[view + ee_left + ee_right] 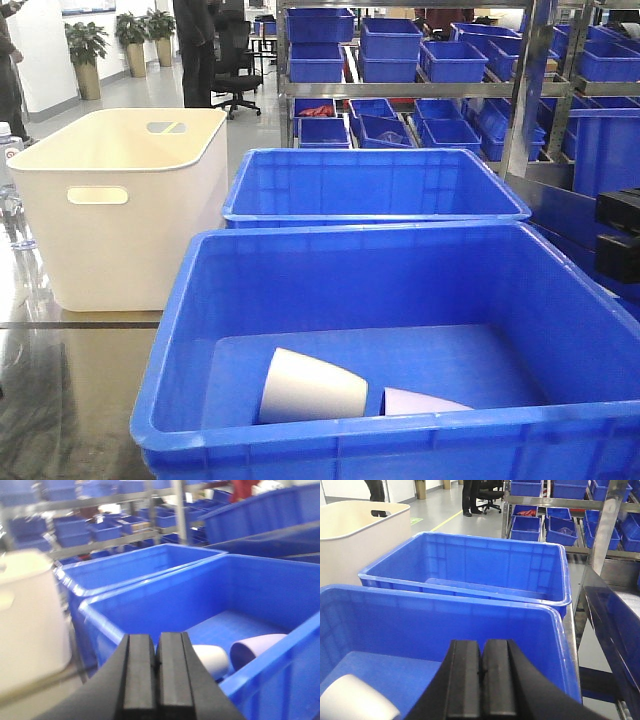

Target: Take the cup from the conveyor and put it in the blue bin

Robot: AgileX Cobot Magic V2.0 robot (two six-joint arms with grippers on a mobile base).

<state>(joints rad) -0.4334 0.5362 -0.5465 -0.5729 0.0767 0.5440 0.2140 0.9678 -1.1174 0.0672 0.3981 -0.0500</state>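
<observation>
The near blue bin [300, 440] fills the front view. A white cup [310, 388] and a pale lilac cup [420, 402] lie on their sides on its floor. My left gripper [156, 650] is shut and empty, outside the bin, short of its near left corner [115, 630]; both cups show past it, the white cup [212, 659] and the lilac cup [255, 647]. My right gripper [482, 652] is shut and empty over the bin's right part [470, 610]; the white cup [355, 700] shows at lower left. The conveyor is partly in view at the right.
A second blue bin [370, 185] stands behind the first. A cream-white tub with handle slots [130, 210] stands to the left. Metal shelving with several small blue crates [420, 60] is at the back. A steel post [602, 535] rises at the right.
</observation>
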